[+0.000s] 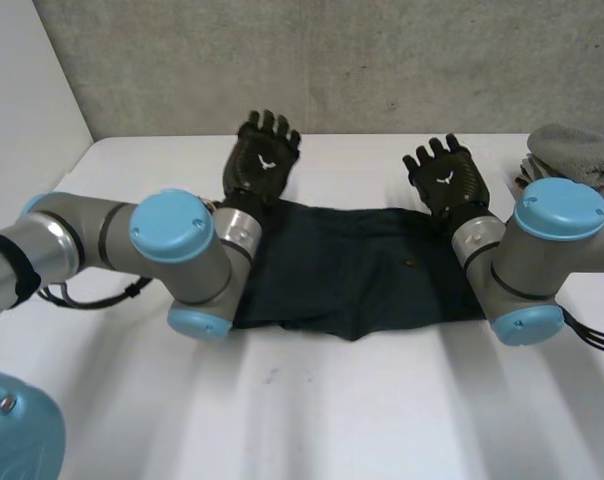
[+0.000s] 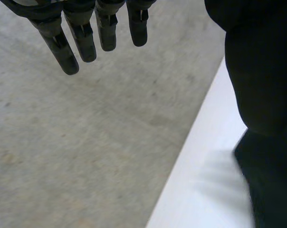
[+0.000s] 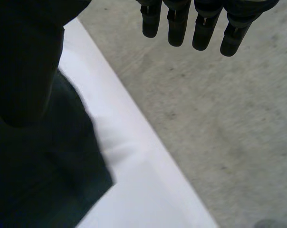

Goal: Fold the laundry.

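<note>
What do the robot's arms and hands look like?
The left arm and right arm are fat grey tubes with round light-blue caps. The left hand and right hand are black, with a little white bird-like mark on each back.

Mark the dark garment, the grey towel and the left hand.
dark garment (image 1: 362, 275): head view, its middle.
grey towel (image 1: 582, 155): head view, top fold.
left hand (image 1: 264, 160): head view, its back.

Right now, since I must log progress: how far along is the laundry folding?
Done: a grey folded pile sits at the far right corner of the table. In hand: the dark garment lies spread flat; the left hand and right hand are open at its far edge, gripping nothing. Left: it looks to need folding, then probably stacking.
</note>
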Controlling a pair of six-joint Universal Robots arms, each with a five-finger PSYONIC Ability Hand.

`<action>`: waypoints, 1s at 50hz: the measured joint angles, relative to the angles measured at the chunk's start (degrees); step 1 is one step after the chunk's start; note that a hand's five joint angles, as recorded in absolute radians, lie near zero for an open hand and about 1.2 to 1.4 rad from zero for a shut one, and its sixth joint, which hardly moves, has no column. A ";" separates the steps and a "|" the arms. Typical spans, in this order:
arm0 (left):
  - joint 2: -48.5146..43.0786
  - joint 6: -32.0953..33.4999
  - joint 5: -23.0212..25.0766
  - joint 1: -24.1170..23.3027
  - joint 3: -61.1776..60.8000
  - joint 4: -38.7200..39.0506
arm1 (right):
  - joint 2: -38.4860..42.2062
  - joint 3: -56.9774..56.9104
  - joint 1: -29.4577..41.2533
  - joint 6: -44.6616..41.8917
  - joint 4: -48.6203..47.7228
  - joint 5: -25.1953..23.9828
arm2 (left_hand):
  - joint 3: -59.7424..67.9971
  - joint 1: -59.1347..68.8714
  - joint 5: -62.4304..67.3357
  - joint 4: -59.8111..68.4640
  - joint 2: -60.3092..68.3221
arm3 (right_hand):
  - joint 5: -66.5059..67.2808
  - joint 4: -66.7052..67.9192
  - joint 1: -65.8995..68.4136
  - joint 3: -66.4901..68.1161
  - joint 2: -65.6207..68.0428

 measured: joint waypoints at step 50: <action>31.29 -27.16 -0.32 -1.14 -33.69 -1.11 | -19.31 19.29 -13.18 -3.41 19.75 -11.98 | 0.00 0.00 0.00 0.00 0.00 | 8.93 10.36 10.44 11.15 10.82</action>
